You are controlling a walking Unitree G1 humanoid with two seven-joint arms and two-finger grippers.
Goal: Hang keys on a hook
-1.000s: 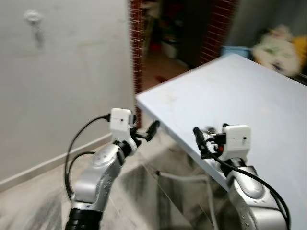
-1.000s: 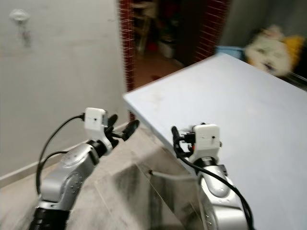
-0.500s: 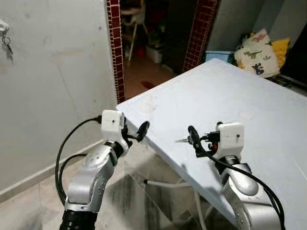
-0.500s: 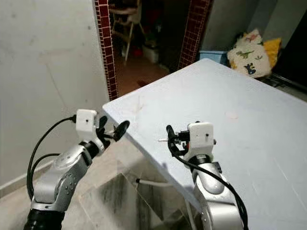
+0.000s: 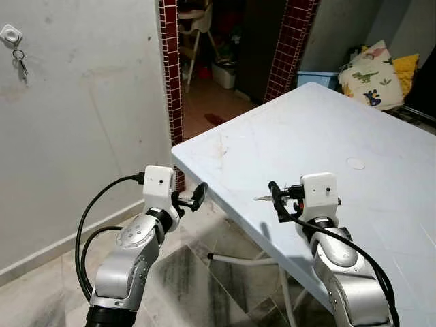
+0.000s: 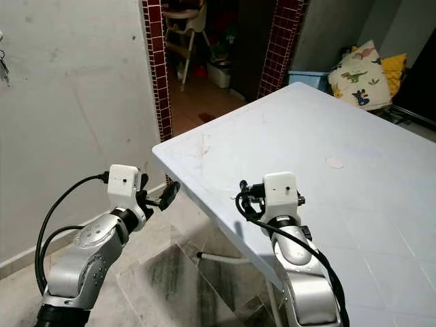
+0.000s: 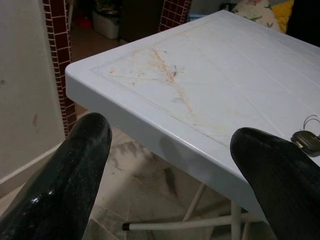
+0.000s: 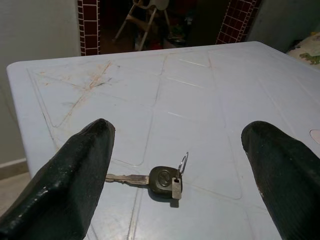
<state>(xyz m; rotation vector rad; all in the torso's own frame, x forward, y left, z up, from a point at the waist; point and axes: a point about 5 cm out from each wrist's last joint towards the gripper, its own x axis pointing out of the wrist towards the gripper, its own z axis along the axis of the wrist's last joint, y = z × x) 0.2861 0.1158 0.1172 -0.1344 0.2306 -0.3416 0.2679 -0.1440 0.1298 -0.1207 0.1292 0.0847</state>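
Right gripper (image 8: 175, 150) of two long black fingers hovers low over the near edge of the pale blue plastic table (image 5: 327, 129), fingers spread wide, nothing held. Between those fingers, lying flat on the tabletop, is the black-headed metal key (image 8: 159, 178) with a small silver ring and tag, blade pointing toward the table's near corner. In the left eye view only its blade tip (image 5: 261, 198) pokes out just beside the gripper. Key is touching the table, apart from both fingers.

Left gripper (image 7: 170, 165) is also spread open and empty, held off the table's corner above the floor, pointing at the table edge. In its wrist view the key (image 7: 306, 139) sits at the far side, next to one finger tip (image 7: 272, 170) in the picture.

Both silver arms are bent up in front of the robot, each with a white camera box on the wrist.

White wall hook (image 5: 11, 34) is fixed high on the grey plaster wall (image 5: 88, 109), well apart from the table, with another small set of keys (image 5: 21, 63) already hanging from it.

Table surface has orange-brown scratch marks near the corner (image 7: 167, 70). Behind it a dark doorway framed by red-brick tile columns (image 5: 170, 68), a white high chair (image 5: 194, 27) inside. Dinosaur-print cushion (image 5: 368, 68) and a yellow cushion (image 5: 407, 67) lie past the far side of the table. Marbled grey floor tiles (image 5: 197, 286) below.
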